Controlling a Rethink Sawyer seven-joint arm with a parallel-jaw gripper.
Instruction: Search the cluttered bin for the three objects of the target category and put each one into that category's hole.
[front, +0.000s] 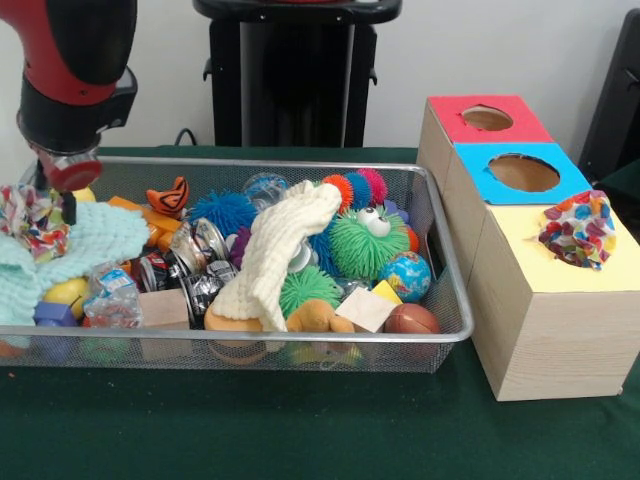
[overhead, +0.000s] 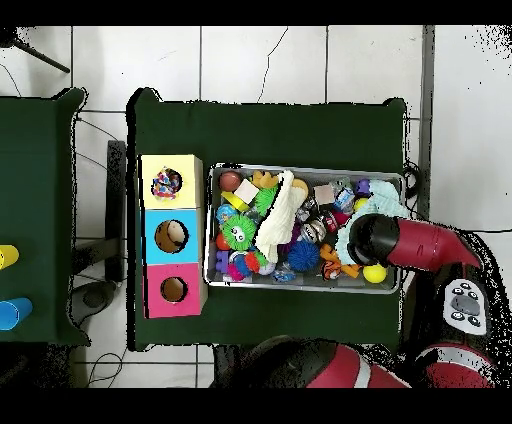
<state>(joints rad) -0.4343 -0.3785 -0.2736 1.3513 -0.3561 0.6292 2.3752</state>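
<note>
Table (front: 250, 430), green-covered, is seen bearing the bin (front: 440, 330) and, just beside the bin's end, a row of three boxes (front: 560, 330).

Arm (front: 70, 70), red and black, is lowered over the bin's end farthest from the boxes. Gripper (front: 68, 205) is largely hidden among the cloths there; it is spread open.

A mint cloth (front: 95, 240) lies under the arm, with a patterned cloth (front: 30, 220) touching it at the bin's rim. A cream cloth (front: 275, 255) is draped across the bin's middle, covering balls beneath. A second patterned cloth (front: 578, 228) is stuffed in the yellow box's hole.

A green spiky ball (front: 365, 245), globe ball (front: 407, 275) and cans (front: 195, 265) are crowded around the cream cloth.

From overhead, the gripper's black head is seen at the end of the arm; the bare floor inside the blue box's hole is seen only there.
</note>
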